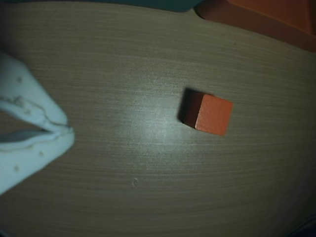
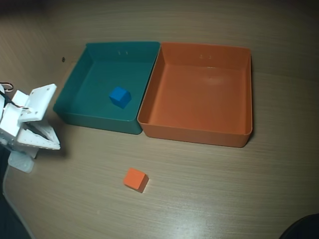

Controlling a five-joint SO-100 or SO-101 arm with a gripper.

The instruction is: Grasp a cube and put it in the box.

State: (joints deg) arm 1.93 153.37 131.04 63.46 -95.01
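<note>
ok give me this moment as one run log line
hand: looks shut, empty, left of cube | orange cube: on table, ungrasped | orange box: empty | blue cube: in green box

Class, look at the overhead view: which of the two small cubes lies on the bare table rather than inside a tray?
The orange cube. It sits on the wooden table, in front of both trays, while the blue cube rests inside the teal tray.

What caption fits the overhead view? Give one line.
Orange cube on the table in front of an empty orange box; tool off left.
</note>
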